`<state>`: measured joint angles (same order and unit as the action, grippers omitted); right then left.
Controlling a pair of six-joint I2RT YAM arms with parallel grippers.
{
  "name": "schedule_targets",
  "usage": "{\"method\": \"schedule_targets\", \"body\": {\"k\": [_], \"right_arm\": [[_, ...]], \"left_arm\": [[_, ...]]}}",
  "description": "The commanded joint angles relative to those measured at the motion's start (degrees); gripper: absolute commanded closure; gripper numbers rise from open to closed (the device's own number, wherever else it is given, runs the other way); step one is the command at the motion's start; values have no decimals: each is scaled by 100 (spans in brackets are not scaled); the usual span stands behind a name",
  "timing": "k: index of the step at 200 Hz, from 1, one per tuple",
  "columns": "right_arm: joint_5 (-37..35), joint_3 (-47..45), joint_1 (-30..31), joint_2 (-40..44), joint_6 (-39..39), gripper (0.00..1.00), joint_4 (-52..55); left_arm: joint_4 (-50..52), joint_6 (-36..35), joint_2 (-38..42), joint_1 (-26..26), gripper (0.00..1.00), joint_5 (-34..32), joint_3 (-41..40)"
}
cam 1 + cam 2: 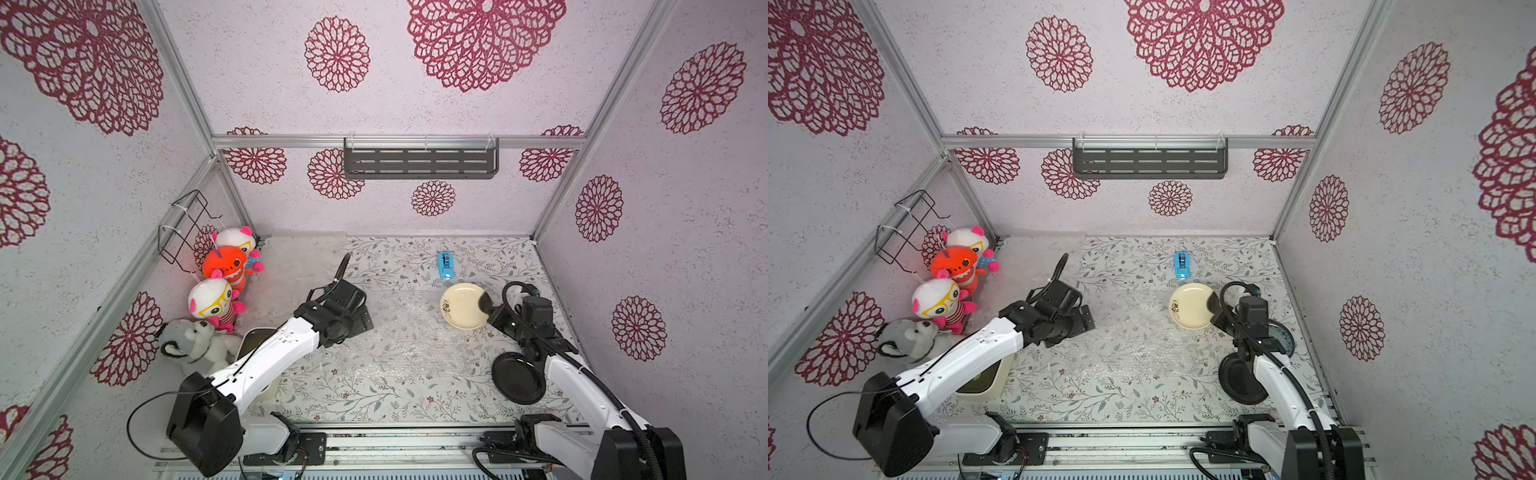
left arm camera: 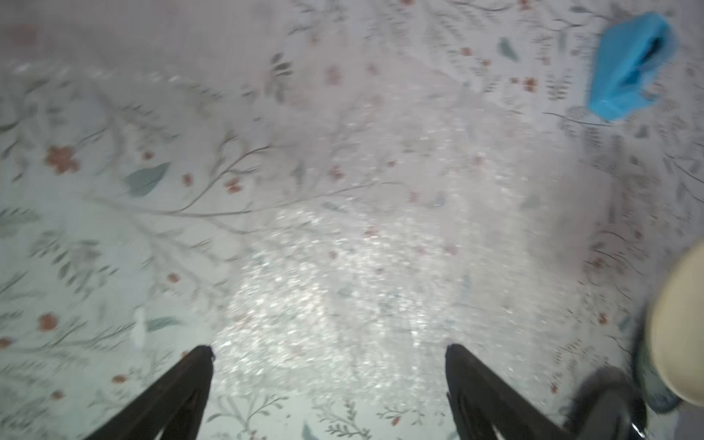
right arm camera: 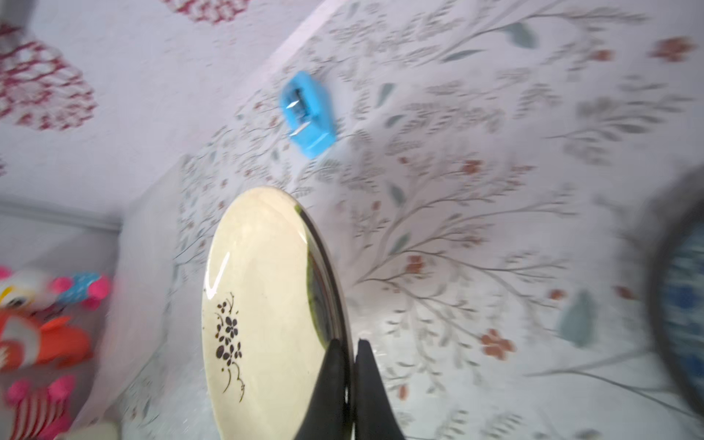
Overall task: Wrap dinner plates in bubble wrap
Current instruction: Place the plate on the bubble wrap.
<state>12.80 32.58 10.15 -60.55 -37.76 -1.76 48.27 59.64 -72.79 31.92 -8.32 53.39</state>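
My right gripper (image 3: 348, 343) is shut on the rim of the cream plate (image 3: 263, 304) with the dark floral mark. In both top views this cream plate (image 1: 461, 305) sits tilted at the right edge of a flat bubble wrap sheet (image 1: 399, 332), with the right gripper (image 1: 484, 303) at its right rim. A glossy black plate (image 1: 517, 378) lies front right beside the right arm. The blue-patterned plate (image 1: 1281, 336) is mostly hidden behind that arm. My left gripper (image 2: 329, 348) hangs open above the bubble wrap (image 2: 324, 297), holding nothing. The left gripper (image 1: 363, 320) is over the sheet's left part.
More bubble wrap (image 1: 299, 266) lies at the back left. A blue tape dispenser (image 1: 444, 265) stands behind the cream plate. Plush toys (image 1: 220, 286) line the left wall. A cream container (image 1: 984, 384) sits under the left arm. A wire rack (image 1: 187, 224) and a shelf (image 1: 419, 160) hang on the walls.
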Motion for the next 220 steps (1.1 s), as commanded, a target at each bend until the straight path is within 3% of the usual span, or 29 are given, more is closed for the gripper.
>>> {"method": "schedule_targets", "body": {"k": [1, 38, 92, 123, 149, 162, 220], "right_arm": [[482, 127, 625, -278, -303, 100, -664], [543, 173, 1223, -1046, -320, 100, -1164], [609, 64, 1459, -1520, -294, 100, -1619], [675, -128, 1465, -1643, -347, 100, -1816], [837, -61, 1527, -1926, -255, 100, -1967], [778, 77, 1581, -2120, -170, 100, -1886], [1003, 626, 1967, -3004, -31, 100, -2033]], "left_arm": [[514, 690, 617, -260, 0, 437, -864], [-1091, 778, 960, -316, 11, 1629, -1944], [-1849, 379, -289, -314, 28, 1444, -2024], [-2789, 472, -551, -303, 42, 1338, -2295], [-2644, 432, -369, -274, 74, 1063, -2260], [-2587, 408, -229, -274, 84, 1075, -2255], [-2497, 453, -142, -226, 100, 1290, -2237]]}}
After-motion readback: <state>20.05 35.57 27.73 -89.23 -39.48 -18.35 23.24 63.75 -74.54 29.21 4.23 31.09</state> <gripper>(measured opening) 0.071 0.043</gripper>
